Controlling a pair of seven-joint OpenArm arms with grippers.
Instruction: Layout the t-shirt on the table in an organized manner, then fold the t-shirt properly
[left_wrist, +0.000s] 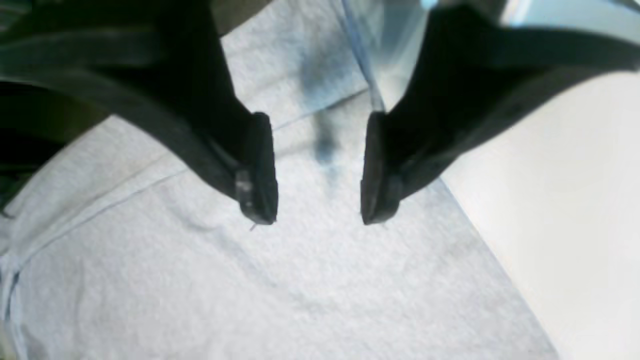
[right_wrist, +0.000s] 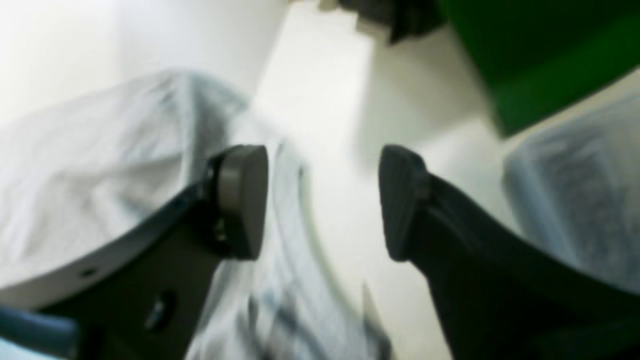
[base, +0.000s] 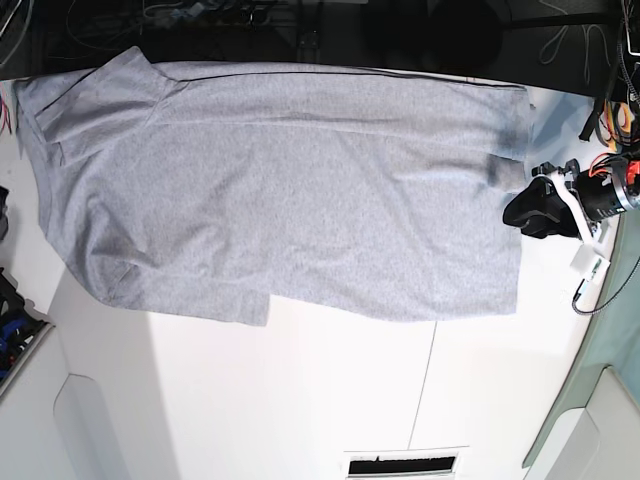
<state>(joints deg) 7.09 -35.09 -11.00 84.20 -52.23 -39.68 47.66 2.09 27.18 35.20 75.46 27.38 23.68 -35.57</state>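
Observation:
The light grey t-shirt (base: 290, 190) lies spread flat, plain side up, across the far half of the white table (base: 300, 400). My left gripper (base: 535, 205) is at the shirt's right edge. In the left wrist view it (left_wrist: 316, 220) hangs open over the grey fabric (left_wrist: 250, 290), with nothing between its black fingers. My right gripper (right_wrist: 322, 202) is also open and empty. Bare table shows between its pads (right_wrist: 242, 200), with shirt fabric (right_wrist: 100, 165) lying to the left and more to the right. The right arm is only just visible at the left edge of the base view.
A teal-green cloth (base: 610, 350) hangs at the table's right side; a green surface (right_wrist: 525, 60) also shows in the right wrist view. Pale grey rounded panels (base: 70, 420) stand at the front corners. Cables and dark gear (base: 230, 20) run behind the table.

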